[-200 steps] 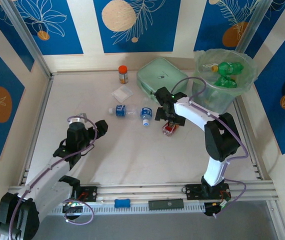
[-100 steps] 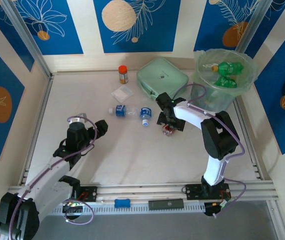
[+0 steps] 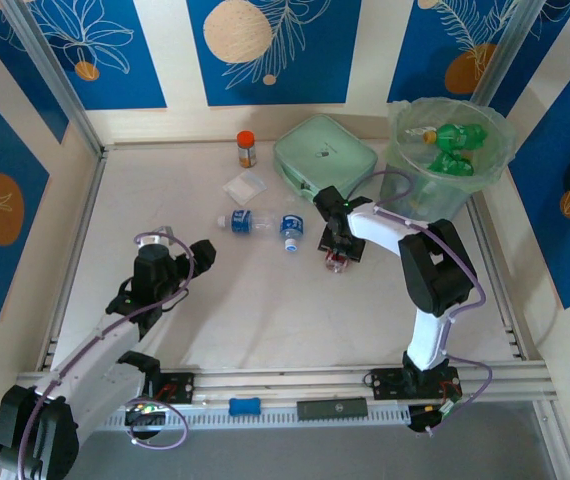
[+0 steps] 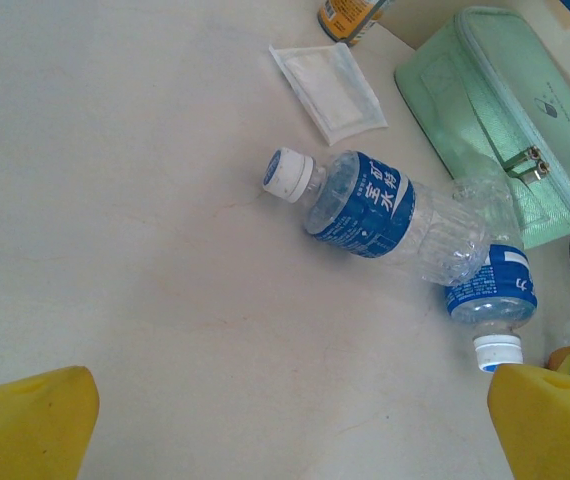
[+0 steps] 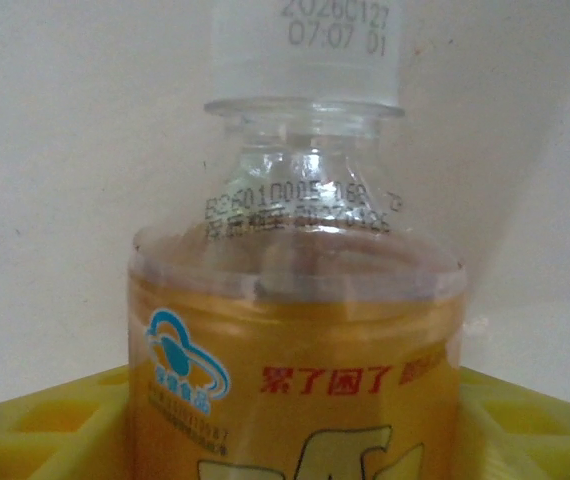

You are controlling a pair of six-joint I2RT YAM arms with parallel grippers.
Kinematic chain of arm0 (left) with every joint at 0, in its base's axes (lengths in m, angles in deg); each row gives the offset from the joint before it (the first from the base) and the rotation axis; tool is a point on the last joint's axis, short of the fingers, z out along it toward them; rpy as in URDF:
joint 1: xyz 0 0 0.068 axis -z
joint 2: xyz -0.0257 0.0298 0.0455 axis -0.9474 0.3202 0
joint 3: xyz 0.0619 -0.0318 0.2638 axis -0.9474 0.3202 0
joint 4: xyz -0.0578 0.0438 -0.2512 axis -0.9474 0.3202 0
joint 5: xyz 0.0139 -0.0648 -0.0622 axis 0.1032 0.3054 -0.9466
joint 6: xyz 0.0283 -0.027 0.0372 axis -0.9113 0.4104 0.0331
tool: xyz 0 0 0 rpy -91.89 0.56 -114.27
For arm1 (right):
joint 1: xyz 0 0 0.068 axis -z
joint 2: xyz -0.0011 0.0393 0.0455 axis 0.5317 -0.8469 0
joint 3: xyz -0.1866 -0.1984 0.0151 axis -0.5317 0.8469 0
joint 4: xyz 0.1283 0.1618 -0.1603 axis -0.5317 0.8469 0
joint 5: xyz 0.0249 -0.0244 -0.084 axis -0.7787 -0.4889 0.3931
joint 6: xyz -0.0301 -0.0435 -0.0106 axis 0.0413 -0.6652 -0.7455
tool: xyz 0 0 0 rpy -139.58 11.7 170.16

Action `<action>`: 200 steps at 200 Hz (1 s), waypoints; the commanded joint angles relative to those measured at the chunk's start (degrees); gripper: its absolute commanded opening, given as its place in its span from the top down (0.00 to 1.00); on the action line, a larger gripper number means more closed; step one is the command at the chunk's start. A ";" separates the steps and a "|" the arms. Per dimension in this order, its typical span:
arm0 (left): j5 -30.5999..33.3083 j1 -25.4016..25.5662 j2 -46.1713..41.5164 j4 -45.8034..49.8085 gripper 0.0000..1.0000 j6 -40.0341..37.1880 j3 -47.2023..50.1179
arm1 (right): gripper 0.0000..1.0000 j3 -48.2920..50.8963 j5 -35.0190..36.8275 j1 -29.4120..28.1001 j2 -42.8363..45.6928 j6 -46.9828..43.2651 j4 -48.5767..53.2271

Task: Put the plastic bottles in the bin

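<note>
1. Top view: the right gripper [image 3: 337, 250] sat low on the table [image 3: 165, 190] over the red-labelled bottle [image 3: 337, 264]. Only a sliver of red showed beneath the fingers. The bin [image 3: 402, 182] stood up and to the right of that gripper, at the far right corner, with green bottles [image 3: 453, 150] already inside. The right arm was plainly the nearer to it. The left gripper [image 3: 200, 252] waited apart on the left side, holding nothing. Two blue-labelled bottles [image 3: 265, 224] lay between the two grippers.

2. Left wrist view: the left gripper [image 4: 285, 425] stood wide, its yellow fingertips [image 4: 25, 420] at opposite lower corners with bare table between them. Ahead of it lay one blue-labelled bottle [image 4: 375, 205], long axis running from its cap at upper left down to the right. The second blue-labelled bottle [image 4: 490, 290] touched its base, cap turned toward the camera. The mint-green case [image 4: 525, 120] lay just beyond them.

3. Right wrist view: the right gripper [image 5: 290, 430] had drawn in narrow around the red-labelled bottle [image 5: 295, 300], whose label looked orange with red print up close. Yellow pads [image 5: 45, 420] met both flanks with no gap visible, so I judged it gripped across its width. Its long axis pointed straight away from the wrist, white cap [image 5: 303, 40] farthest. The coming move would be a lift and a carry toward the bin.
</note>
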 commanded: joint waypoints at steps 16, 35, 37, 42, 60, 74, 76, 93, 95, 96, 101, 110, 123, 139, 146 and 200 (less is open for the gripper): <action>-0.40 -0.72 -0.48 0.01 0.01 0.00 0.39 | 0.48 0.14 -0.51 0.04 0.39 0.01 0.17; -0.31 -0.69 -0.48 0.21 0.01 -0.19 0.34 | 0.49 -0.67 -0.24 0.04 2.39 -1.05 0.46; -0.31 -0.74 -0.48 0.18 0.01 -0.15 0.33 | 0.49 -0.83 -0.23 0.04 2.66 -1.21 0.59; -0.31 -0.75 -0.48 0.17 0.01 -0.15 0.29 | 0.49 -1.25 -0.23 0.04 3.33 -1.87 0.91; -0.31 -0.76 -0.29 -0.16 0.01 -0.17 0.29 | 0.49 -3.33 -2.30 0.54 6.46 -6.01 0.84; -0.39 -0.82 0.26 -0.60 0.01 -0.19 0.30 | 0.48 -5.79 -6.86 1.53 9.10 -11.43 -0.42; -0.46 -0.79 0.34 -0.66 0.01 -0.26 0.29 | 0.49 -6.28 -7.75 1.64 9.48 -12.17 -0.53; -1.14 -0.77 1.38 -1.52 0.01 -0.23 0.07 | 0.50 -10.18 -13.83 2.94 12.48 -17.83 -1.12; -1.24 -0.76 1.44 -1.57 0.01 -0.27 -0.03 | 0.51 -10.68 -14.51 3.12 12.88 -18.41 -1.19; -1.30 -0.75 1.54 -1.63 0.01 -0.27 -0.04 | 0.51 -10.98 -14.84 3.16 13.03 -18.68 -1.20; -1.55 -0.82 1.88 -1.80 0.01 -0.28 -0.21 | 0.51 -12.21 -16.38 3.64 13.99 -19.89 -1.21; -1.97 -0.79 2.51 -2.10 0.01 -0.37 -0.47 | 0.51 -14.55 -19.02 4.65 15.47 -21.91 -1.36; -2.77 -0.78 3.31 -2.58 0.01 -0.53 -0.83 | 0.52 -18.26 -22.70 6.85 17.16 -24.11 -1.32; -3.87 -0.78 4.61 -3.46 0.01 -0.62 -1.11 | 0.52 -23.75 -28.15 10.77 18.08 -24.58 -1.04; -4.43 -0.76 5.16 -3.89 0.01 -0.65 -1.28 | 0.52 -26.02 -31.03 12.83 18.04 -24.01 -0.86; -10.52 -0.65 8.57 -5.72 0.01 -1.63 -2.73 | 0.54 -36.65 -41.63 26.49 17.20 -19.06 -3.56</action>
